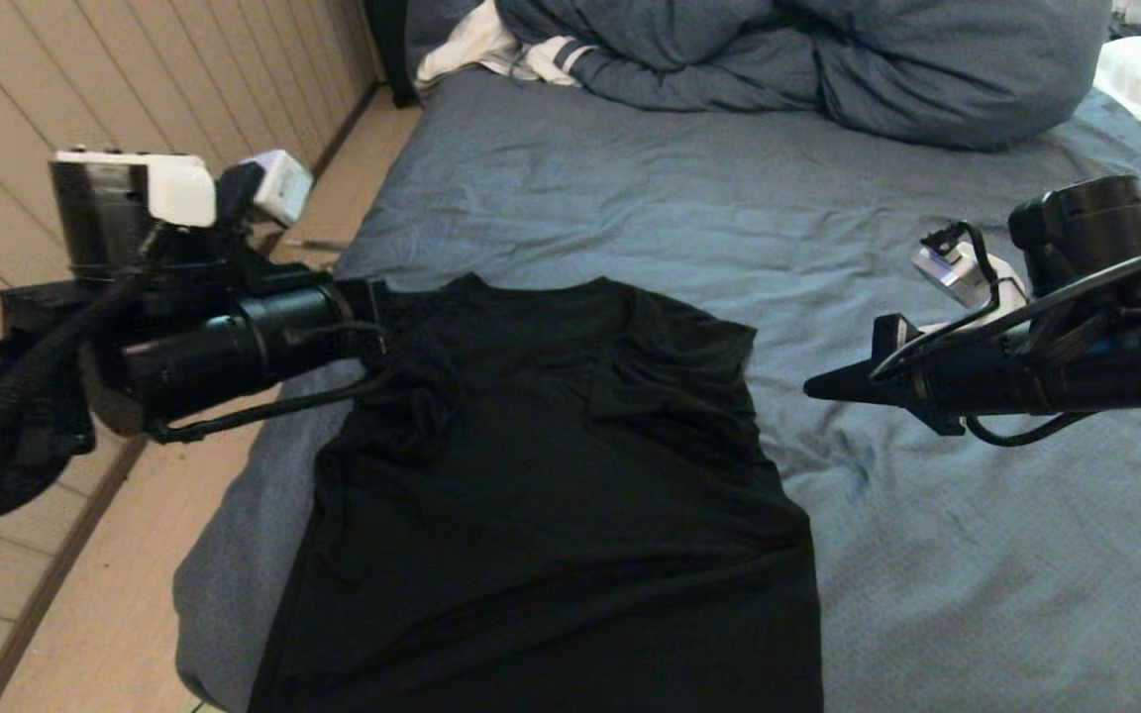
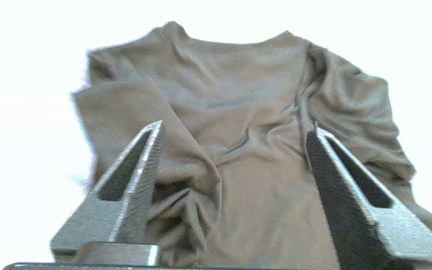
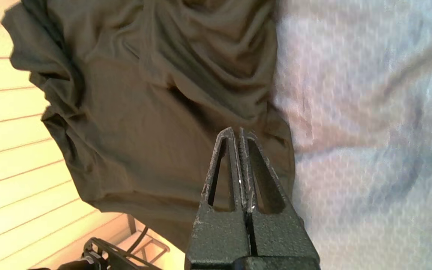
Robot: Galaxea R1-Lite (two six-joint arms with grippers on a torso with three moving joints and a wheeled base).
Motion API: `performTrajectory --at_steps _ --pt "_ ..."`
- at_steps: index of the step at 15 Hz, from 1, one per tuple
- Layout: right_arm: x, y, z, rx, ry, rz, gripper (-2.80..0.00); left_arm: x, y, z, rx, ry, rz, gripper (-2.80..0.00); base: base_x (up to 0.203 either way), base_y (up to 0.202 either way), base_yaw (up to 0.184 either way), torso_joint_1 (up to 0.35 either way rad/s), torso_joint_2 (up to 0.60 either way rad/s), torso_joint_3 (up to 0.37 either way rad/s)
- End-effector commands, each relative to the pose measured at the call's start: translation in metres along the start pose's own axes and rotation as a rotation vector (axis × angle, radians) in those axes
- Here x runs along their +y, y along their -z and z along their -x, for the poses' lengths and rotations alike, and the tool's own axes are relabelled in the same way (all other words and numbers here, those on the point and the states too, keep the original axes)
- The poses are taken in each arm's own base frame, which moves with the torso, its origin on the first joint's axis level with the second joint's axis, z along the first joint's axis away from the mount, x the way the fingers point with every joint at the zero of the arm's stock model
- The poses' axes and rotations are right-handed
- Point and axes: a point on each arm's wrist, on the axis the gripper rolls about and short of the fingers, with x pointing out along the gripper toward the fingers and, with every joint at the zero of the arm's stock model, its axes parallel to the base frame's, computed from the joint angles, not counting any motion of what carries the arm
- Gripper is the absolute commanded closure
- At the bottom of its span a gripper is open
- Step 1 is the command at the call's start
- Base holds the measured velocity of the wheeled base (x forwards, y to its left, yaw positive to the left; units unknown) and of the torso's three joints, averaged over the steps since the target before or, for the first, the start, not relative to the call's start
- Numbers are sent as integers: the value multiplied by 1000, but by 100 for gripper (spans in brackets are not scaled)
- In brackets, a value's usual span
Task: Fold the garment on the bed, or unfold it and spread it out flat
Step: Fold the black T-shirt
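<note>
The near hem of the black T-shirt runs off the bottom of the head view, so how far it hangs over the bed's near edge cannot be seen.

The left gripper hovers over the shirt's left shoulder with its fingers spread wide apart and nothing between them; below it the left sleeve lies folded in over the chest. The right gripper hangs above the slate-blue sheet of the bed, just right of the shirt's right edge, its fingers pressed together and empty.

If the left gripper closes on the bunched sleeve, I judge it could pinch the body layer beneath too and drag the whole shirt toward the left edge, where it already lies close to the drop. The shirt shows only plain black. Far off lie a blue duvet and white striped clothing.
</note>
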Motion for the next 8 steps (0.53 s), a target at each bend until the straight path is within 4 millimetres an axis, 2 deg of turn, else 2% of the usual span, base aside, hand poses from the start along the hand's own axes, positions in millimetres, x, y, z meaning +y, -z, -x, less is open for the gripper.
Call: performTrajectory --at_steps 1,4,7,8 --pt "0 3 4 1 -2 -3 0 7 -4 22 -22 -20 11 -280 0 0 0 0 0 0" --pt "-2 7 3 18 1 -11 0 27 32 -9 116 -79 26 -280 0 0 0 0 0 0" --pt "-5 8 -1 33 0 -18 0 41 59 -37 151 -112 30 -280 0 0 0 0 0 0" --pt "-6 8 -2 35 -2 -21 0 43 64 -43 127 -111 23 0 0 0 0 0 0 0"
